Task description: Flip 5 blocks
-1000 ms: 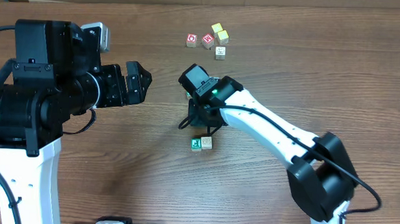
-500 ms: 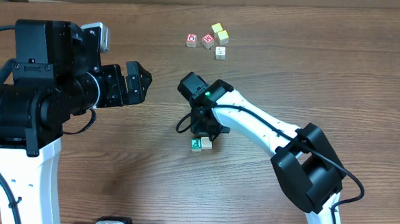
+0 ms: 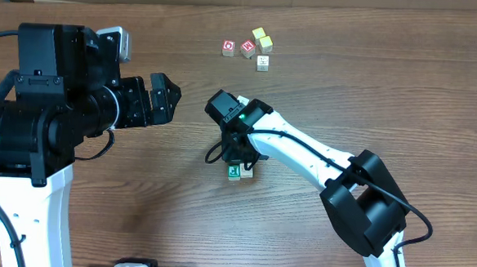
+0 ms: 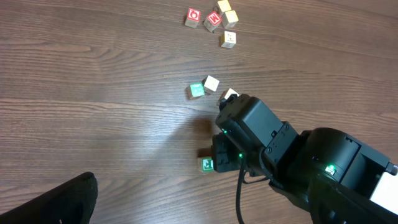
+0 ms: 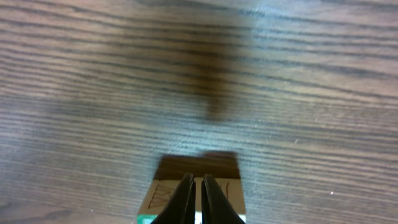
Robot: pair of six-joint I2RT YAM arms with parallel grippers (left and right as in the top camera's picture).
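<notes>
Two blocks lie side by side mid-table: a green-printed one and a pale one. My right gripper hangs right over them, shut, holding nothing. In the right wrist view its closed tips rest against a pale block with a drawn letter. The left wrist view shows the green-printed block and three more blocks, green, pale and whitish. Yellow, pale and whitish blocks sit at the back. My left gripper hovers open at the left.
Two red-printed cubes sit beside the back group. The right arm stretches across the table's middle from the front right. The left arm's bulky body fills the left side.
The right gripper has shifted left and down toward the two mid-table blocks, staying shut. The blocks have barely moved. The left arm is still.
</notes>
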